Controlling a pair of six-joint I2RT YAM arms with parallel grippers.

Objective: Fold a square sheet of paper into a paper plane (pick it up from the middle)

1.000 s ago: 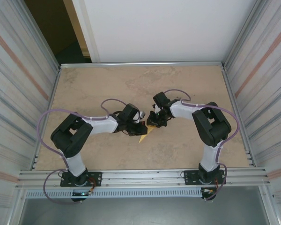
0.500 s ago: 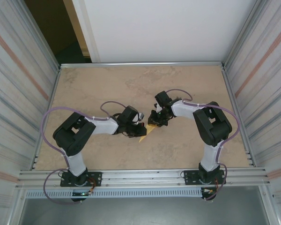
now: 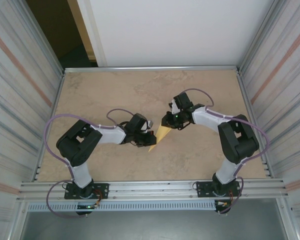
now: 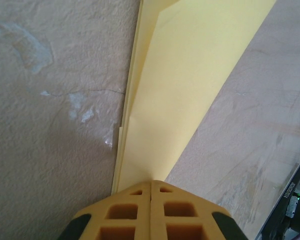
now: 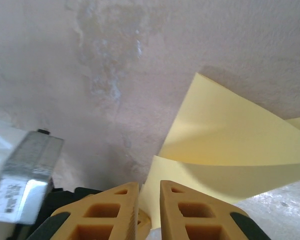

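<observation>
The paper plane [image 3: 160, 136] is a narrow yellow folded dart on the table's middle, its sharp tip toward the near edge. My left gripper [image 3: 148, 137] comes in from the left and is shut on the plane's side. In the left wrist view the folded layers [image 4: 190, 75] run out from between the closed fingertips of the left gripper [image 4: 151, 183]. My right gripper [image 3: 166, 122] sits at the plane's wide far end. Its fingers are slightly apart in the right wrist view [image 5: 150, 186], with a raised flap [image 5: 230, 145] curling just beyond them. No unfolded square sheet is in view.
The beige stone-patterned table [image 3: 110, 90] is fenced by metal rails and corrugated side walls [image 3: 20, 85]. The left arm's silvery wrist block [image 5: 20, 175] lies close to the right gripper's left side. Bare surface stretches toward the far edge.
The right gripper has pulled back and to the right off the plane's wide end, closing slightly. The left gripper has stayed clamped on the paper.
</observation>
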